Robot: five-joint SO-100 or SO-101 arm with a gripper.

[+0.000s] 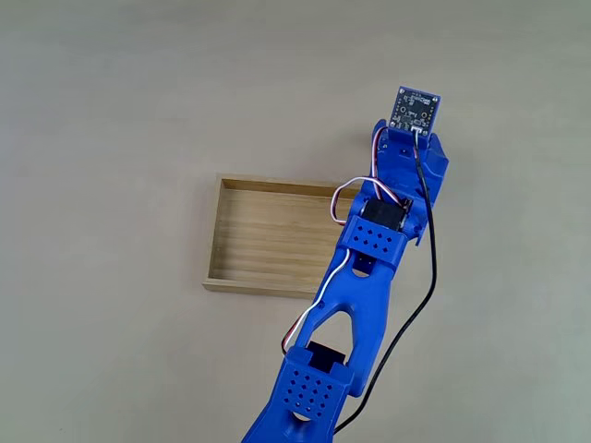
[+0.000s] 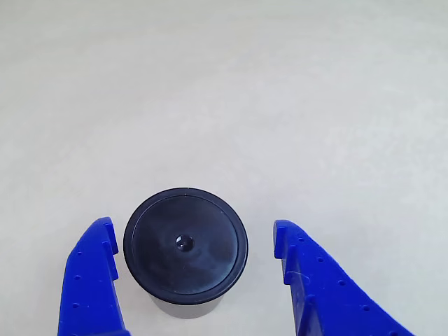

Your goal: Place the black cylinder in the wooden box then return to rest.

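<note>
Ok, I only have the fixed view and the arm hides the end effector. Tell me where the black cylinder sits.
Observer: In the other view the black cylinder stands upright on the table between the open end effector fingers.
Operator: Say whether either finger touches it.
Observer: Neither seems to; the left finger sits close beside it, the right finger farther off.
Operator: Confirm the cylinder's top is clear.
Observer: Yes, its flat round top shows fully, with a small dimple at the centre.
</note>
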